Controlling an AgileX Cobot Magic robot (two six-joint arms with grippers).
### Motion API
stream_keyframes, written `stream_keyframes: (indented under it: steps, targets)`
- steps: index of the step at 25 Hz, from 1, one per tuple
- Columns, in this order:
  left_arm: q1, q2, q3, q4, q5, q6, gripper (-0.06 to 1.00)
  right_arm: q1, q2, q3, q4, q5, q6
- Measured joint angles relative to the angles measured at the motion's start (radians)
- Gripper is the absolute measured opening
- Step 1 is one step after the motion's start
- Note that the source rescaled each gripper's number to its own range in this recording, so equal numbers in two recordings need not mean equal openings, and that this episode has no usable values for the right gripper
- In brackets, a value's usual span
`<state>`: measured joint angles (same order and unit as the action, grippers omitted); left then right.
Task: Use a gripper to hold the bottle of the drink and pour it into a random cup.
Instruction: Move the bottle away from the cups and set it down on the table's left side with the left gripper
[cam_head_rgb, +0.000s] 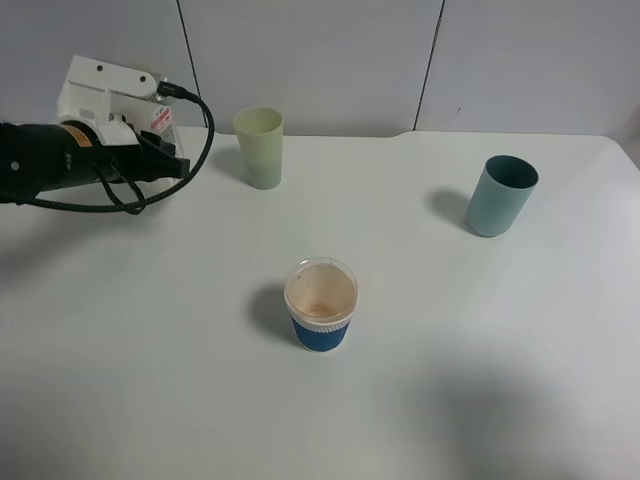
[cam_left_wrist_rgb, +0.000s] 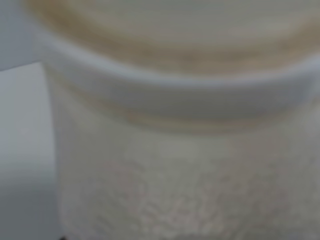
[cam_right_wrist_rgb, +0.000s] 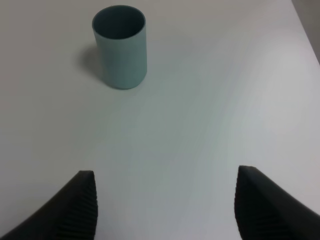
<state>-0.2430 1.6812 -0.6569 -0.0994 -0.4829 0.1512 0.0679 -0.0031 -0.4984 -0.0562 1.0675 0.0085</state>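
My left gripper hangs above the table's far left, black with a white bracket and a looping cable. It is shut on the bottle, of which only a bit of white label with red print shows beside the bracket. The left wrist view is filled by a blurred close-up of the bottle with its wide neck ring. The pale yellow-green cup stands upright just right of that gripper, apart from it. In the right wrist view my right gripper is open above bare table, holding nothing.
A teal cup stands at the right, also ahead of the right gripper as the teal cup. A blue-sleeved clear cup with a white rim stands mid-table. The white table ends against a grey wall behind.
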Motion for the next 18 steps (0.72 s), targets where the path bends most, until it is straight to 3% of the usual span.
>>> stream_keyframes:
  steps: [18]
  targets:
    - [0.0,0.148,0.061,0.015,-0.13,0.0,0.0,0.0,0.0,0.0,0.0,0.0,0.0]
